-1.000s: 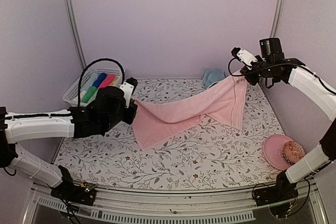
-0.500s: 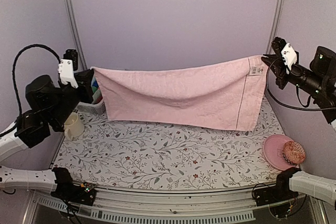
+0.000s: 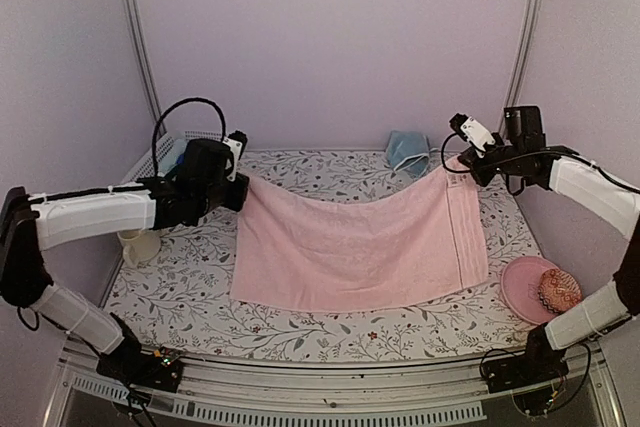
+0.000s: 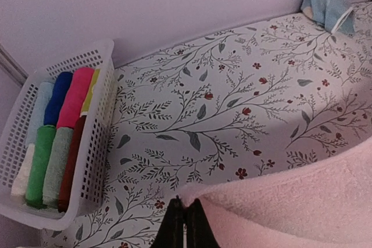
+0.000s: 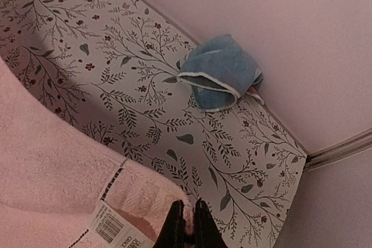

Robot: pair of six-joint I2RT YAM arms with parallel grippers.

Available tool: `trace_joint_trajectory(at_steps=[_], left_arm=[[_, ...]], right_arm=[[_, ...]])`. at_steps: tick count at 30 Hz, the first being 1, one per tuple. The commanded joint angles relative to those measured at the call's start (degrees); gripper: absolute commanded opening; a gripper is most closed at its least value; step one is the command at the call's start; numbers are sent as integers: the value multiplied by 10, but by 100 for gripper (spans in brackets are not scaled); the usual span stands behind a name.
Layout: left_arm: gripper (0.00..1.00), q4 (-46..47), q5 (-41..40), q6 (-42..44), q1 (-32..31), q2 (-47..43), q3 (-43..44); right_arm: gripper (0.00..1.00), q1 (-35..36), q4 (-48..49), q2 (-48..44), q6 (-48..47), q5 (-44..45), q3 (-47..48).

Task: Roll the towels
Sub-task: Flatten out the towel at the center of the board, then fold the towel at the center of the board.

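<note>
From above, the soft, fuzzy pink towel (image 3: 360, 247) hangs between both arms. Its low edge lies on the flowery table (image 3: 330, 332). The left gripper (image 3: 243, 183) pinches one top corner tight, and the right gripper (image 3: 460, 162) pinches the other. The left wrist view best shows the rolled cloths (image 4: 70, 100) in the white holey basket (image 4: 102, 79). The right wrist view shows a barcode tag (image 5: 110, 227) and the crumpled blue towel (image 5: 218, 71) by the back wall. A round pink plate (image 3: 520, 282) sits at the right.
</note>
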Motion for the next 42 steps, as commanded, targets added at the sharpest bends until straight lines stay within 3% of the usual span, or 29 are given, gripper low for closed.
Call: trace_joint_trajectory(at_steps=[1, 8, 14, 21, 26, 31, 36, 42], left_arm=[[0, 8, 53, 4, 32, 140, 99], [0, 20, 18, 59, 74, 354, 240], [0, 46, 24, 87, 99, 386, 260], [0, 93, 64, 116, 131, 377, 234], [0, 97, 149, 156, 137, 402, 266], [0, 58, 170, 179, 140, 422, 297], [0, 49, 213, 214, 140, 398, 264], [0, 68, 207, 210, 140, 353, 208]], right_arm=[[2, -16, 55, 122, -14, 52, 7], [2, -43, 66, 325, -8, 97, 155], [2, -51, 66, 394, 4, 103, 221], [2, -62, 71, 388, -13, 110, 212], [2, -65, 77, 396, -22, 108, 213], [2, -65, 77, 388, -27, 77, 209], [2, -66, 76, 342, -64, 15, 165], [2, -74, 67, 281, -86, -25, 108]])
